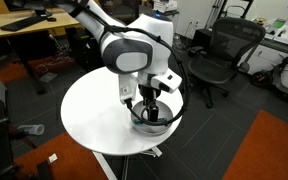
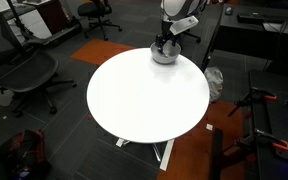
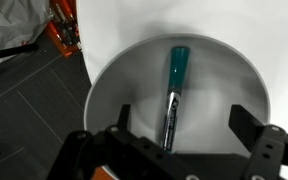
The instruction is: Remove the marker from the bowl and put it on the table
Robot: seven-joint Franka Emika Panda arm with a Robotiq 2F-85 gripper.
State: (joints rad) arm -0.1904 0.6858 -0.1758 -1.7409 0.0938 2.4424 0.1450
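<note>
In the wrist view the pincer (image 3: 179, 114) stands wide open with nothing in its grip, one finger (image 3: 121, 122) on each side of the marker (image 3: 173, 92). The marker lies loose on the bottom of the bowl (image 3: 124, 75), dark end nearest the pincer and teal end pointing away. The bowl sits near the edge of the white table (image 3: 194, 18), with dark floor and something orange (image 3: 64, 28) past that edge. In an exterior view the arm's white wrist (image 1: 134, 55) hangs over the bowl (image 1: 162, 122) and hides much of it. Beyond the table (image 1: 89, 110) stand a black office chair (image 1: 222, 55) and a wooden desk (image 1: 29, 25).
</note>
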